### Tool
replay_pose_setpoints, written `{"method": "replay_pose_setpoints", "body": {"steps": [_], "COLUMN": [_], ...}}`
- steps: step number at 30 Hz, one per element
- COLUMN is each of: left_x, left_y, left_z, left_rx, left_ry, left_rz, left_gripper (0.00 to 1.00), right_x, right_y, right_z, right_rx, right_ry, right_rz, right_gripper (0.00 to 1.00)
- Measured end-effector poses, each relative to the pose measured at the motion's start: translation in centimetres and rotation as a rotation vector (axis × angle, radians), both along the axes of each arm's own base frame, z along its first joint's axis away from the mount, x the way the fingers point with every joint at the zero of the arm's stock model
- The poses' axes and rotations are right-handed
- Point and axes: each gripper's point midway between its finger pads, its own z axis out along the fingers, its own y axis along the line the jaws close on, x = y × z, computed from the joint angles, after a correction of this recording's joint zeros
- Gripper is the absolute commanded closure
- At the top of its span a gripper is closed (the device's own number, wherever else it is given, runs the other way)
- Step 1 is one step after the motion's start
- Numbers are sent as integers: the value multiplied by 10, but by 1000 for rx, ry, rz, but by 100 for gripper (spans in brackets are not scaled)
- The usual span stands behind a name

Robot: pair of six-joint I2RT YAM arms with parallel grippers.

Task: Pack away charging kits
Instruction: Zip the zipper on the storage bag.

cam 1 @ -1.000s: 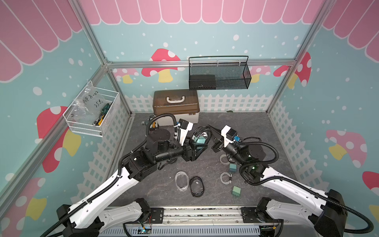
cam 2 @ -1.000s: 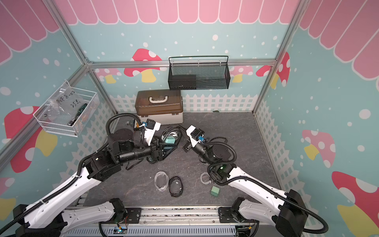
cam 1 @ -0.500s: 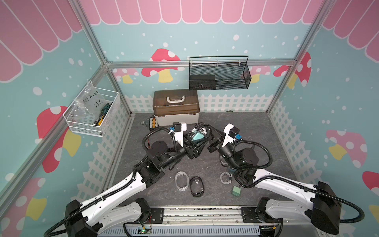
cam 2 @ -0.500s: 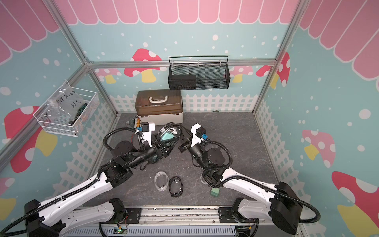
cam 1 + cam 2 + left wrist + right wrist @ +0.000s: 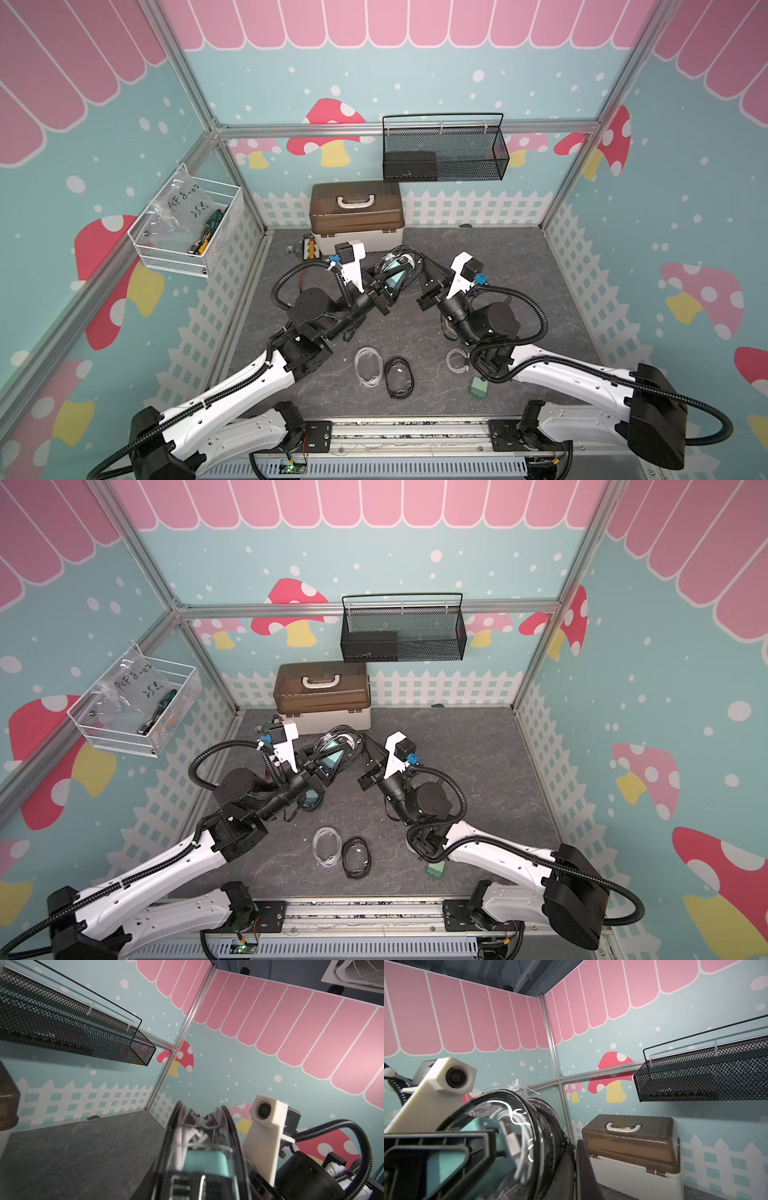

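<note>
Both arms hold one charging kit up above the floor: a clear black-rimmed pouch (image 5: 398, 266) (image 5: 338, 744) with a teal adapter (image 5: 205, 1160) and white cable (image 5: 517, 1142) inside. My left gripper (image 5: 388, 286) (image 5: 199, 1177) is closed on the pouch's near end, its jaws narrow just behind the adapter. My right gripper (image 5: 422, 270) (image 5: 571, 1167) is shut on the pouch's zip rim at the opposite end. On the floor lie a white-rimmed pouch (image 5: 368, 366), a black-rimmed pouch (image 5: 399, 377), a white cable coil (image 5: 457, 360) and a green adapter (image 5: 476, 386).
The brown-lidded white box (image 5: 357, 216) stands at the back, just behind the raised pouch. A black board with yellow connectors (image 5: 308, 248) lies to its left. A black mesh basket (image 5: 442, 153) hangs on the back wall, a white wire basket (image 5: 187, 232) on the left wall.
Both arms have lifted the pouch and carried it toward the back box. The left jaws have narrowed from wide open. The right jaws stayed shut.
</note>
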Motion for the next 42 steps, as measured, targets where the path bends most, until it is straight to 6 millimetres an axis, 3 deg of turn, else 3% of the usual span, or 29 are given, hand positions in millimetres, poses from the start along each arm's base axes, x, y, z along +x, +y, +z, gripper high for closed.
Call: {"method": "replay_pose_setpoints", "body": {"steps": [4, 13, 30, 36, 42], "left_x": [2, -6, -14, -12, 0], "left_y": [0, 8, 21, 11, 7], "left_z": [-3, 1, -39, -53, -68], "left_rx": [42, 176, 393, 449, 488], "left_ry": [24, 77, 219, 256, 293], "left_rz": [9, 14, 23, -14, 7], "left_gripper": [99, 100, 100, 100, 100], "right_x": [4, 9, 8, 9, 23], "right_y": [3, 10, 26, 27, 25], "right_z": [-6, -1, -33, -29, -43], "right_rx": [-75, -305, -642, -707, -785], "right_ry": [-5, -88, -217, -260, -237], "right_rz": [-27, -44, 88, 100, 84], "right_gripper": [100, 100, 100, 100, 100]}}
